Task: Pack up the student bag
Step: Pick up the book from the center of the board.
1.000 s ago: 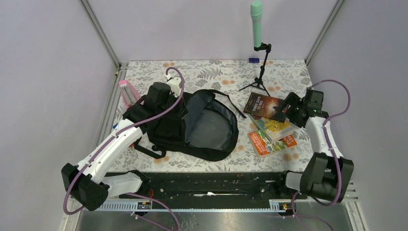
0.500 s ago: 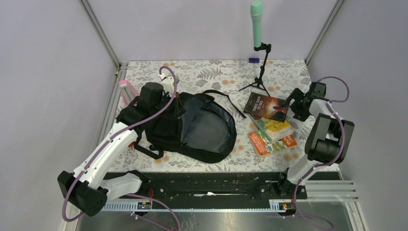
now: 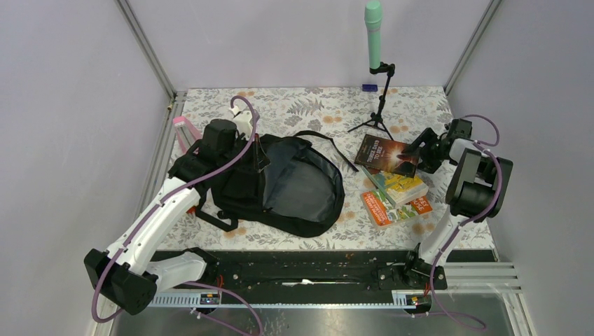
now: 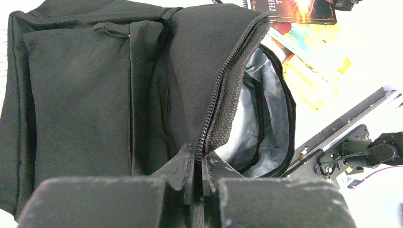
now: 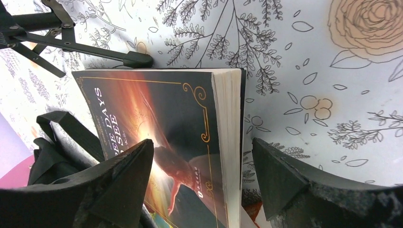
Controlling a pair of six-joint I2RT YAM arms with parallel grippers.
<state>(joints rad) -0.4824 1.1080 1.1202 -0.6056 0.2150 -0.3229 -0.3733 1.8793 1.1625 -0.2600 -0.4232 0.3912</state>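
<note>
**Left clenched, right spread wide**

We are pinching the zip edge of the student bag (image 3: 302, 187) in our clenched left gripper (image 4: 199, 167). The bag is lying left of centre in the overhead view. Our right gripper (image 5: 202, 156) is straddling the dark book (image 5: 157, 118), jaws released.

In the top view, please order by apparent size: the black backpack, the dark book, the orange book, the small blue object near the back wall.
1. black backpack, by far largest.
2. dark book and orange book: alike; the orange one is partly covered by a yellow book, so unranked.
3. small blue object, smallest.
</note>
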